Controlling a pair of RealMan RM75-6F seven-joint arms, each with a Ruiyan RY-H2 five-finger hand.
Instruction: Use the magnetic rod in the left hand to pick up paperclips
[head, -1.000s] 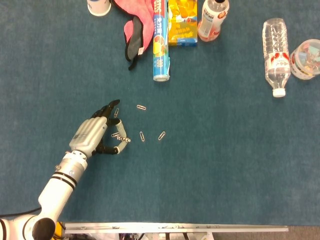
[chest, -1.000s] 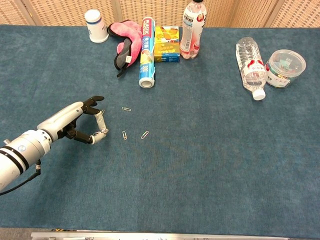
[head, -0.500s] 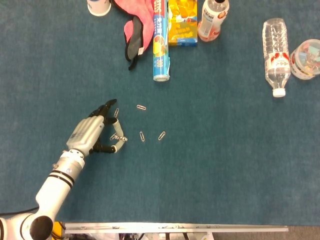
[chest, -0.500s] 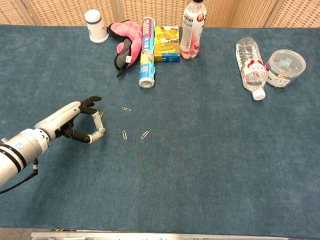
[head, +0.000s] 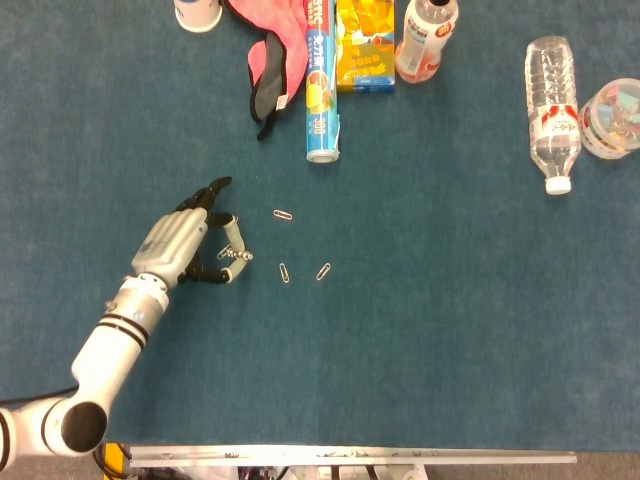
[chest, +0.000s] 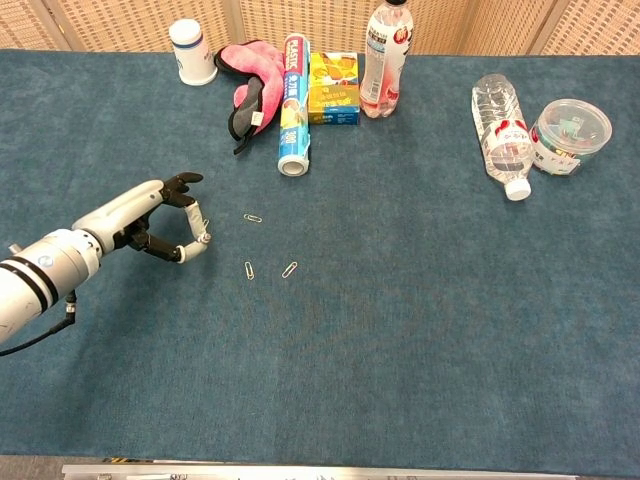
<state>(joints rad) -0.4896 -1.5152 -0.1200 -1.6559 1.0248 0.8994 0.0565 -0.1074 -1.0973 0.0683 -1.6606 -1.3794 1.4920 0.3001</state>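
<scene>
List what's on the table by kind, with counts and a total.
Loose paperclips: 4
Bottles: 2, one upright, one lying
Wrap roll: 1
Yellow box: 1
Pink cloth: 1
White cup: 1
Clear tub: 1
Total: 11

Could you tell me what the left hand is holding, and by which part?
The left hand pinches the magnetic rod near one end; paperclips cling to its other end.

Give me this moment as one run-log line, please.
left hand: holds magnetic rod | clips on rod: some | loose paperclips on table: four | right hand: unseen
</scene>
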